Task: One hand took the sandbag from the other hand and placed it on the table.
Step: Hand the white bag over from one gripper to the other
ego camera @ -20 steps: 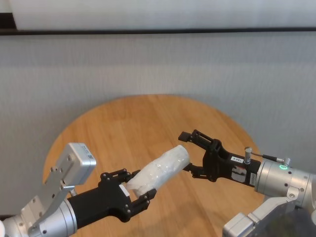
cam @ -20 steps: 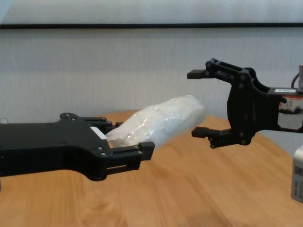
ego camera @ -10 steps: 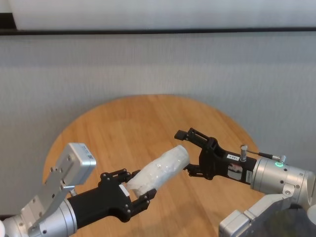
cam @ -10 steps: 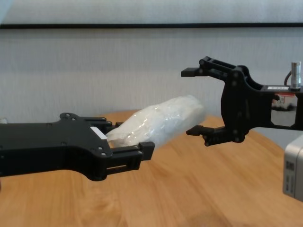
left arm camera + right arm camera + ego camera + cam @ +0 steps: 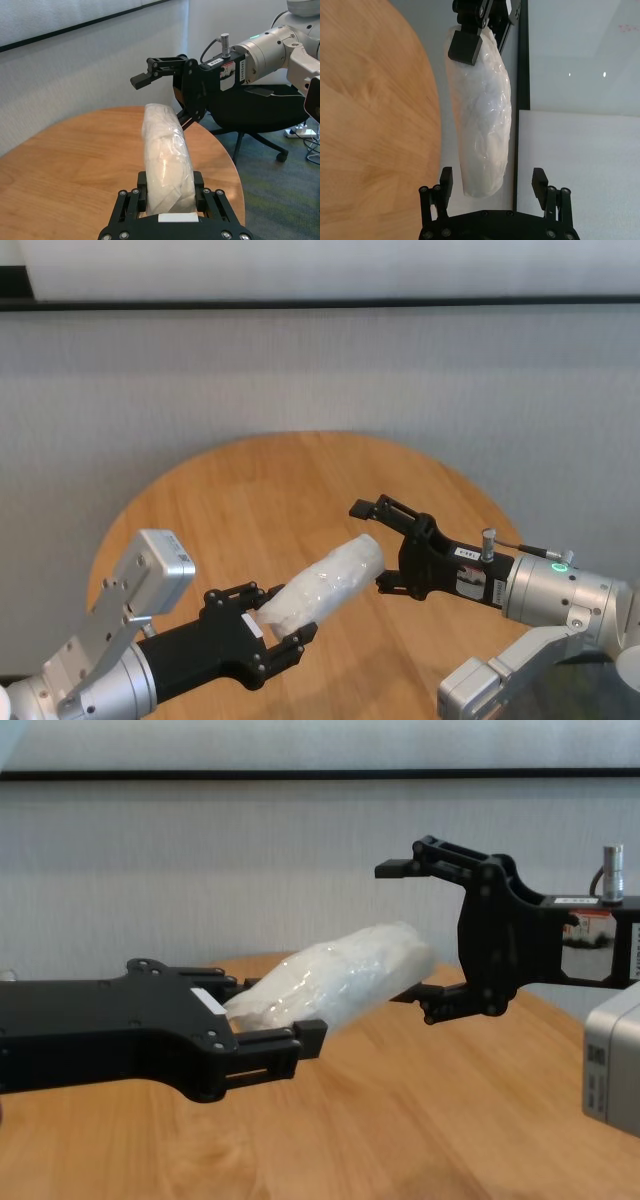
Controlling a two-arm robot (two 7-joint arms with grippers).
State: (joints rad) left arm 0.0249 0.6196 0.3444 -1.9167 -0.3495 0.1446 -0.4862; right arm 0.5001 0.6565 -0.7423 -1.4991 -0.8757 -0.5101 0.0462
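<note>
My left gripper [image 5: 283, 618], the flat black plate-like one with a white sticker, is shut on the near end of the white crinkly sandbag [image 5: 325, 585] and holds it slanting above the round wooden table [image 5: 280, 490]. My right gripper [image 5: 370, 547], skeletal with linkage fingers, is open at the bag's free end. In the right wrist view its fingertips [image 5: 446, 177] stand either side of the sandbag's [image 5: 480, 110] tip without touching. The chest view shows the right gripper [image 5: 400, 932] with one finger above and one below the sandbag's [image 5: 350, 970] far end.
A black office chair [image 5: 240, 115] and floor cables [image 5: 305, 135] stand beyond the table's far edge on the right. A grey wall runs behind the table. The right arm's silver wrist block [image 5: 610, 1060] hangs over the table's right side.
My right gripper has moved left, staying open, until its fingers bracket the sandbag's free end. The left gripper and the sandbag have not moved.
</note>
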